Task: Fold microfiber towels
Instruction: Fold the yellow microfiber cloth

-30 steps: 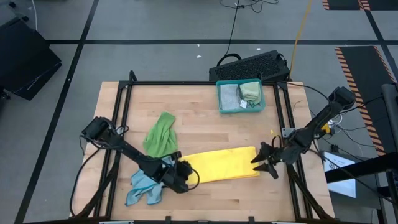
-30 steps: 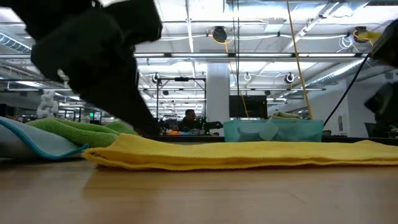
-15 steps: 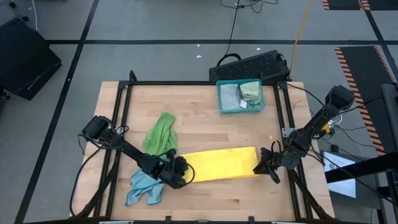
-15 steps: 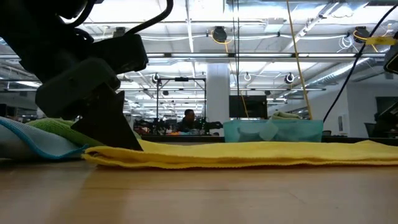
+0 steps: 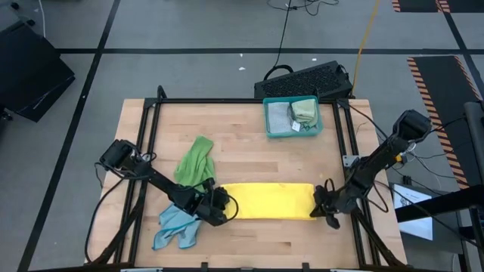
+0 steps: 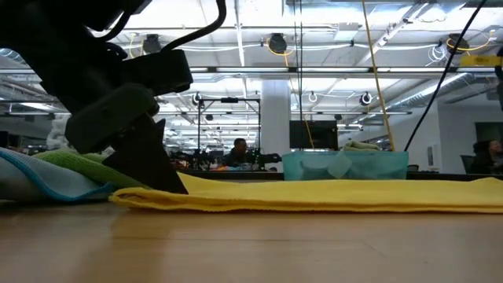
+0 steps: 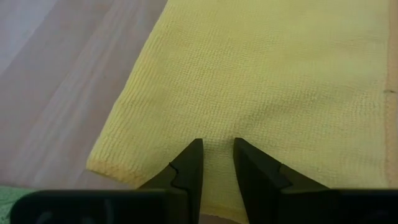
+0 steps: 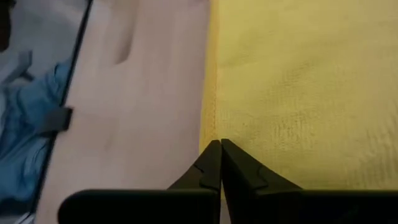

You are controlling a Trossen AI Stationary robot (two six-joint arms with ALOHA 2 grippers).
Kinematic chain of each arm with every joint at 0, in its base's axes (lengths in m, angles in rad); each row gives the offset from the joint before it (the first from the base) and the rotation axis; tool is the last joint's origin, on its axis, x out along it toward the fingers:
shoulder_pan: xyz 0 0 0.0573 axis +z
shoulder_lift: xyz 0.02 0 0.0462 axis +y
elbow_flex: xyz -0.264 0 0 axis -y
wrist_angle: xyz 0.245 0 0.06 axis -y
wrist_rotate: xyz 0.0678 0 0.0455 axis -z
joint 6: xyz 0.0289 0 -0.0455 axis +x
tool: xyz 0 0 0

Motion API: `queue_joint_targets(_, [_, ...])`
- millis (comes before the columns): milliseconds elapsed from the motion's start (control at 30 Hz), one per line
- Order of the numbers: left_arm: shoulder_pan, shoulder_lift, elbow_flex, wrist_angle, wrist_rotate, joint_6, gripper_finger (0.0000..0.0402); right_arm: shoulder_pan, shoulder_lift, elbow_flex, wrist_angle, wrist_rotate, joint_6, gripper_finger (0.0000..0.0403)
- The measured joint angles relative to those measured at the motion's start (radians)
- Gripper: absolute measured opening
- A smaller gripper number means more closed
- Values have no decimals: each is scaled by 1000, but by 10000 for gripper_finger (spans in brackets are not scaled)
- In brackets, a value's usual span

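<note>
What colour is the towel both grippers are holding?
Yellow. The yellow towel lies as a long strip between both grippers, clearest in the high view.

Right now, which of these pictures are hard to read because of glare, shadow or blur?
In the low view, the bright ceiling lights behind leave the left gripper a dark silhouette above the yellow towel. In the right wrist view, the blue cloth beyond the table's edge is blurred, and the weave by the right gripper is soft too. The high view is evenly lit.
</note>
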Motion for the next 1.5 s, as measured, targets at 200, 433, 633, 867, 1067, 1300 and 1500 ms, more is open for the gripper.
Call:
queue_joint_targets(200, [6,-44,3,-30,26,86,93,0,2,39,8,-37,-52,0])
queue_joint_targets(433, [37,-255,10,-104,-48,149,93,-13,2,50,41,38,-106,0])
queue_joint_targets(633, [115,-316,11,-249,40,134,106,-50,-12,50,41,41,-126,0])
queue_joint_targets(867, [221,-295,-43,-220,276,174,197,-94,-68,50,52,39,-225,0])
queue_joint_targets(1067, [243,-296,-85,-135,321,203,238,-138,-139,50,45,42,-351,0])
queue_joint_targets(1300, [246,-262,-131,-28,351,214,187,-273,-122,53,149,69,-489,0])
queue_joint_targets(1500, [247,-213,-136,-4,377,225,92,-364,-34,104,238,69,-586,0])
